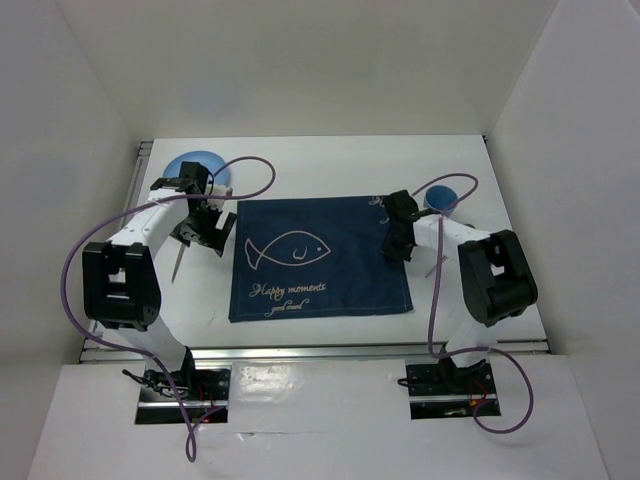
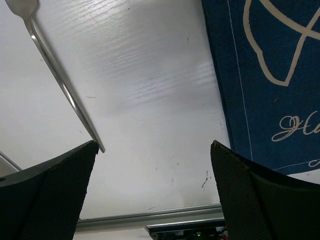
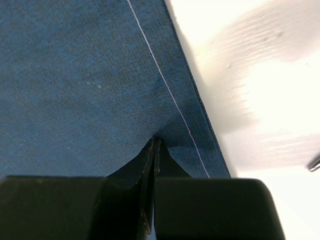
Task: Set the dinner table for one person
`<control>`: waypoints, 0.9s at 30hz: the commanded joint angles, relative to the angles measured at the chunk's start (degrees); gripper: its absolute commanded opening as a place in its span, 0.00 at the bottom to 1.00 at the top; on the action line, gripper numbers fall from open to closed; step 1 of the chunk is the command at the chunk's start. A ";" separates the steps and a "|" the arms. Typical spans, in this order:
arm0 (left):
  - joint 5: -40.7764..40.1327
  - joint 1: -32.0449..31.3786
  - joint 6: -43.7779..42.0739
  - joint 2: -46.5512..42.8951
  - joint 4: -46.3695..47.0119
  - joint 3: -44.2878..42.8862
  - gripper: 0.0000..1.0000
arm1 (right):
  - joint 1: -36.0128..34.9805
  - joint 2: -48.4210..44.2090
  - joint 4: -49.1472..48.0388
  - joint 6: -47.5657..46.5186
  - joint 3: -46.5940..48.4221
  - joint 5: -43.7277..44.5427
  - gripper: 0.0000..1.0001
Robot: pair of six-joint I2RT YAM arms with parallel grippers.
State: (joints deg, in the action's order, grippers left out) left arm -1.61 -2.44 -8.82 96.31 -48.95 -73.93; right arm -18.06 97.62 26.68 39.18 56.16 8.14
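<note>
placemat: laid flat
plate, utensil: not yet placed
left gripper: wide, empty
right gripper: pinching placemat

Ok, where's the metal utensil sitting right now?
In the top view, the metal utensil lies on the left side of the dinner table, just left of the navy placemat and nearer the robot than the blue plate.

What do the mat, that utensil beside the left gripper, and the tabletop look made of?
Mat: woven cloth, matte navy; weave and stitched hem show.
Utensil: probably polished metal; bright glints along its thin handle.
Tabletop: white, semi-gloss, faint grain lines; laminate or painted board, unclear which.
</note>
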 commanded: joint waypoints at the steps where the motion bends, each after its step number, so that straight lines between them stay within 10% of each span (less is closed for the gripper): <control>1: 0.90 -0.20 0.21 0.19 -0.36 -1.30 1.00 | 1.19 -1.37 1.19 0.28 -1.84 1.62 0.00; 6: 0.29 -0.20 0.21 0.72 -0.36 -1.30 1.00 | 1.19 -4.54 0.04 1.60 -3.17 0.47 0.03; 9: -0.49 -0.20 0.21 0.72 -0.89 -1.83 1.00 | -0.12 -9.54 2.67 0.55 -0.02 3.60 0.44; 11: -1.02 -0.20 0.21 0.72 -0.89 -2.45 1.00 | -0.13 -14.10 6.61 0.55 1.58 5.91 0.52; 27: 1.43 -0.20 -0.40 -1.39 -0.89 -1.66 1.00 | 23.58 -29.95 4.72 8.81 -11.77 4.52 0.58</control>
State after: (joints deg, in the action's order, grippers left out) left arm -1.45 -2.44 -8.80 96.66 -49.41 -75.77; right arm 2.26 68.47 35.22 45.17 46.04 13.65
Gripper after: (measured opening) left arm 1.000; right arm 0.579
